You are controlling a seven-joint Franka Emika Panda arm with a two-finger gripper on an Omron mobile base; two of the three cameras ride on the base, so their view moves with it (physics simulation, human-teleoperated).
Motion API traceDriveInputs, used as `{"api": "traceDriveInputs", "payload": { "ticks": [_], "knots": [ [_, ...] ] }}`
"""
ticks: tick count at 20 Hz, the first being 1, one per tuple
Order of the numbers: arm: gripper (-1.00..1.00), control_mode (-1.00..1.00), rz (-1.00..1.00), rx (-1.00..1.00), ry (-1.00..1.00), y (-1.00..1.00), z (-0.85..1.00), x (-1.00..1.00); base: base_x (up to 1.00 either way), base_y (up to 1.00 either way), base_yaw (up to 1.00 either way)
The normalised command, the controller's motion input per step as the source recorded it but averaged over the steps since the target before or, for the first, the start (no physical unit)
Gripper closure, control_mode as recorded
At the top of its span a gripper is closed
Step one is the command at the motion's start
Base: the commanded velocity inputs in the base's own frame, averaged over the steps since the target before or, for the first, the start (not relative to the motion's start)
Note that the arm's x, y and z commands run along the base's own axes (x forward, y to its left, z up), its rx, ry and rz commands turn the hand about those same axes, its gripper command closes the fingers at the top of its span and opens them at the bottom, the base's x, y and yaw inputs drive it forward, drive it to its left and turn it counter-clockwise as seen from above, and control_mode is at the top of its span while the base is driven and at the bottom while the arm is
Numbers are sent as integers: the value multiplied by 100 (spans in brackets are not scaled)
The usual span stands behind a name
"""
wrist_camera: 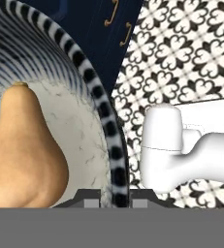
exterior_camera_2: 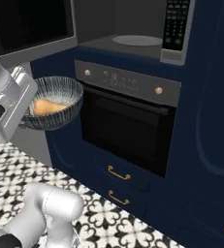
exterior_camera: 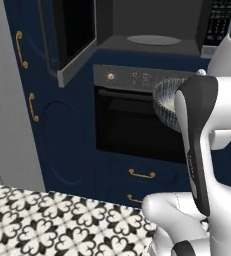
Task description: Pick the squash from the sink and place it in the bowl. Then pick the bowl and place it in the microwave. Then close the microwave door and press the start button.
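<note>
Kitchen, bowl (wrist_camera: 114, 160) rim between fingers (wrist_camera: 87, 197)

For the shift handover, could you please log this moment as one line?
hand: shut on bowl rim | squash: in bowl | bowl: held before oven | microwave: open, turntable bare

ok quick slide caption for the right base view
Gripper carries the bowl with the squash inside toward the open microwave.
</note>
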Motion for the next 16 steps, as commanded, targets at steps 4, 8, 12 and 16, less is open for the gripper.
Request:
{"api": "traceDriveInputs", "payload": {
  "ticks": [4, 8, 12, 16],
  "knots": [
    [100, 100, 0, 0, 0, 0, 0, 0, 92, 0, 19],
    [100, 100, 0, 0, 0, 0, 0, 0, 68, 0, 24],
    [100, 100, 0, 0, 0, 0, 0, 0, 54, -4, 14],
    [100, 100, 0, 0, 0, 0, 0, 0, 75, 0, 13]
  ]
}}
